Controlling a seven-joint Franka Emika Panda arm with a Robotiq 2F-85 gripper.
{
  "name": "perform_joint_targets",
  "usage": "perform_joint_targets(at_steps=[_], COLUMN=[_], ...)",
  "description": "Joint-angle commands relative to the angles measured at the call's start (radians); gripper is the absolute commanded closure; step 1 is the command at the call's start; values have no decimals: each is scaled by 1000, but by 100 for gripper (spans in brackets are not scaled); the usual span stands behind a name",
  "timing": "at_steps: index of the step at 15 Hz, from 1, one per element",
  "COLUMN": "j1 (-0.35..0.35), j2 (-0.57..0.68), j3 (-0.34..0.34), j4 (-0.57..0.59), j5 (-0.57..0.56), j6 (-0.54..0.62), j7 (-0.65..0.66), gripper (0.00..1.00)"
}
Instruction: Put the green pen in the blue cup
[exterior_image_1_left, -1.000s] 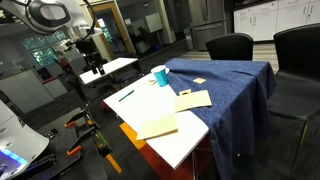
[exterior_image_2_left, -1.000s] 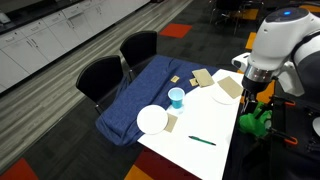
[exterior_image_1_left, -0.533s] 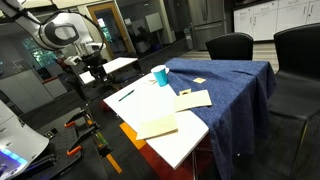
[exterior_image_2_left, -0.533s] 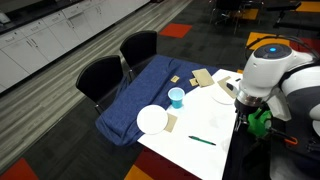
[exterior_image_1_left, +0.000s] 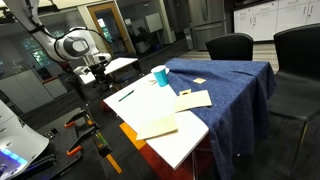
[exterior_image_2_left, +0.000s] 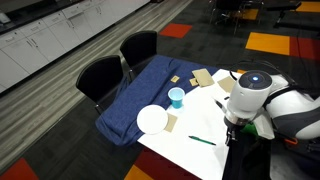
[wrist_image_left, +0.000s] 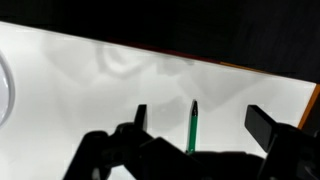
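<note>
Hovering over the near edge of the white table (exterior_image_2_left: 190, 157), the gripper (wrist_image_left: 198, 118) has its two dark fingers (wrist_image_left: 140, 117) spread wide apart, and they grip nothing. In the wrist view the green pen (wrist_image_left: 190, 131) lies flat on the white tabletop, framed in the gap between the fingers, and neither finger touches it. In an exterior view the gripper (exterior_image_2_left: 231, 132) hangs below the arm's rounded white wrist, just right of the green pen (exterior_image_2_left: 203, 141), which lies near the table's near edge.

Farther in and to the left sits a round white plate (exterior_image_2_left: 152, 120), with a small tan note (exterior_image_2_left: 171, 124) just beside it. Beyond the plate the blue cup (exterior_image_2_left: 176, 97) stands upright at the edge of a blue cloth (exterior_image_2_left: 140, 95) that covers the far-left part of the table, well apart from the pen. Tan paper sheets (exterior_image_2_left: 227, 88) lie to the right on the far part of the table. Two black chairs (exterior_image_2_left: 101, 76) stand on the far side of the table.
</note>
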Motion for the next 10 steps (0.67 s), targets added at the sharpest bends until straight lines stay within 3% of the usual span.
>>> perform_joint_targets(at_steps=[1,5,10], j1=[116,245,342], j2=[120,238,345], j3=[-100,-212,-288], j4=[96,202,301], j5=[-84,-106,-65], j6=[37,61,68], j7=[114,205,229], gripper=[0,0,0])
